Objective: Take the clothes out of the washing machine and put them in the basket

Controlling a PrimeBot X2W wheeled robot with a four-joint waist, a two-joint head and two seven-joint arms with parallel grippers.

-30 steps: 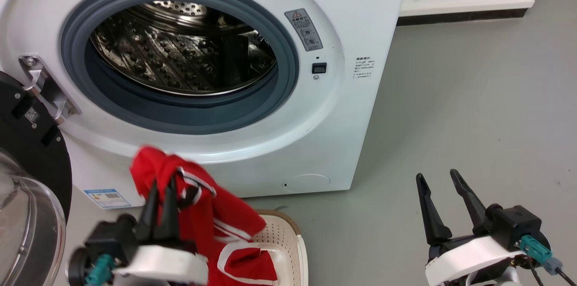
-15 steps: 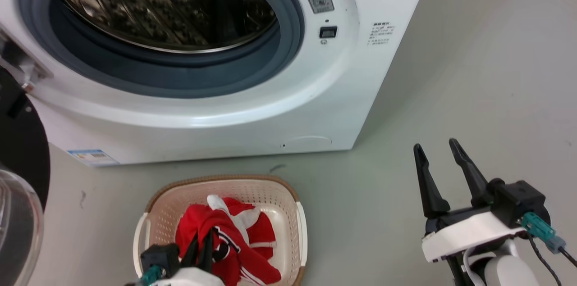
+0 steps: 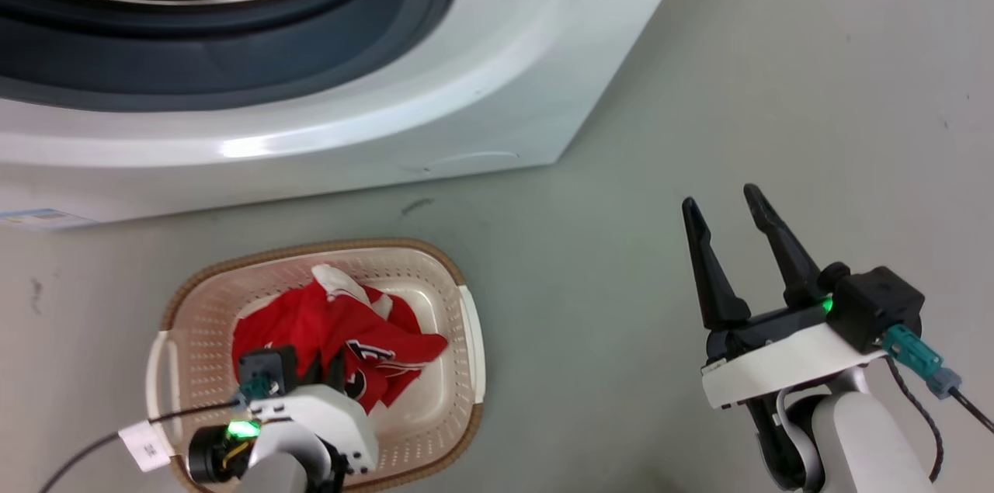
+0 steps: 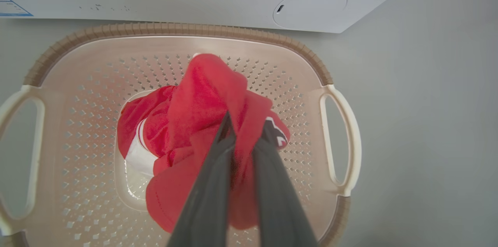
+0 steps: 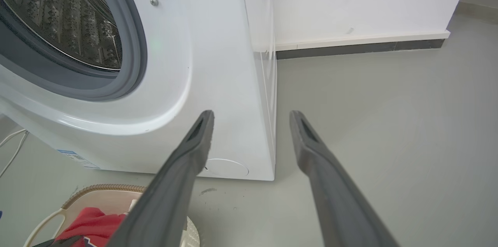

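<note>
The clothes lie in a crumpled red heap on the bottom of the basket, which stands on the floor just in front of the washer. The heap has no clear long axis. In the head view it spreads loosely across the basket's width, and one fold rises from it toward the washer side. That fold is pinched in the left gripper, whose fingers are nearly closed on it and point down at a slant over the basket's middle. The cloth therefore sits directly at and below the fingertips, so letting go should drop it inside the rim. The right gripper is spread wide and empty, well apart to the right above the floor.
</note>
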